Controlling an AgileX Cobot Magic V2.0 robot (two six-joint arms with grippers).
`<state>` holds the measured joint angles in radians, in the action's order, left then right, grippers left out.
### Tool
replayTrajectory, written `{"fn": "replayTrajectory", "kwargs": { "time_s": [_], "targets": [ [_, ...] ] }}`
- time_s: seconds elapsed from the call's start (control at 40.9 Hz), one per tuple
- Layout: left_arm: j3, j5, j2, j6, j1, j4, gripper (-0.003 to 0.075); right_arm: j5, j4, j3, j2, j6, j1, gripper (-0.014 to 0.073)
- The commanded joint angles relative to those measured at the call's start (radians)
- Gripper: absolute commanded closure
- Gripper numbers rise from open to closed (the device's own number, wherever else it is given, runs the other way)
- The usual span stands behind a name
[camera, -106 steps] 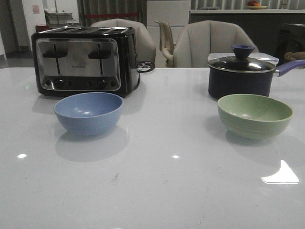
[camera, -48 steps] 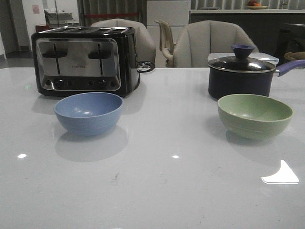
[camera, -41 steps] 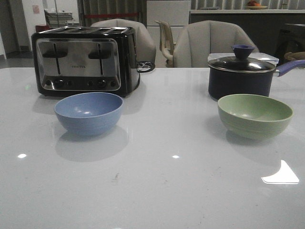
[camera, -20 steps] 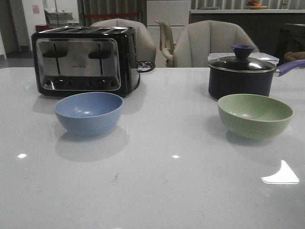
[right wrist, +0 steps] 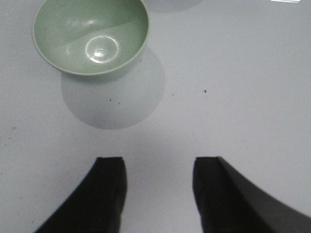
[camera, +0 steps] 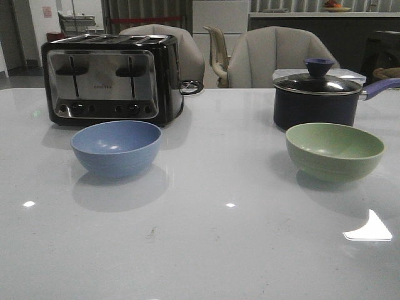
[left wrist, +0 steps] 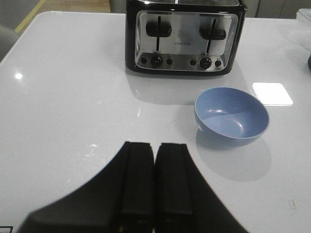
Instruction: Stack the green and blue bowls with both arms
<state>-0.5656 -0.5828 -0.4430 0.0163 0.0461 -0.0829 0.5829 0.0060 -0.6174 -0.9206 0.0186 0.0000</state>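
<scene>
blue bowl (camera: 116,149): upright on the worktop (camera: 212,244), on the left of the front view, just in front of the toaster (camera: 111,77) and apart from it; nothing inside; also seen in the left wrist view (left wrist: 232,115), ahead of the gripper and off to one side.
green bowl (camera: 334,151): upright on the right of the front view, just in front of the saucepan (camera: 317,99); nothing inside; the right wrist view shows its glossy inner base (right wrist: 91,35).
bowls to each other: well apart, bare worktop between them, not stacked.
left gripper (left wrist: 154,182): seen only in the left wrist view; its two dark fingers are pressed together with just a thin seam between, nothing held; above the worktop, clear of the blue bowl.
right gripper (right wrist: 159,194): seen only in the right wrist view; fingers spread wide with bare worktop showing between, nothing held; near the green bowl but not touching it.
toaster: black and chrome, four slots, both levers up, at the far left.
saucepan: dark navy, glass lid on with a blue knob, handle pointing right.
background: pale chairs (camera: 275,55) behind the worktop.
</scene>
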Motion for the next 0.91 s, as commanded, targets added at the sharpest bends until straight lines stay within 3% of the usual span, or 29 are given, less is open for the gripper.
{"fn": "replayTrajectory", "kwargs": {
  "time_s": [0.0,0.563,0.881],
  "targets": [
    [-0.029,0.086,-0.011,-0.006,0.0,-0.012,0.0619,-0.088,0.019,-0.083,-0.089,-0.007,-0.005,0.0066],
    [-0.029,0.086,-0.011,-0.006,0.0,-0.012,0.0619,-0.095,0.106,-0.528,-0.711,-0.007,-0.005,0.0069],
    [-0.029,0.086,-0.011,-0.006,0.0,-0.012,0.0619,-0.094,0.106,-0.621,-0.896,-0.007,-0.005,0.0082]
  ]
}}
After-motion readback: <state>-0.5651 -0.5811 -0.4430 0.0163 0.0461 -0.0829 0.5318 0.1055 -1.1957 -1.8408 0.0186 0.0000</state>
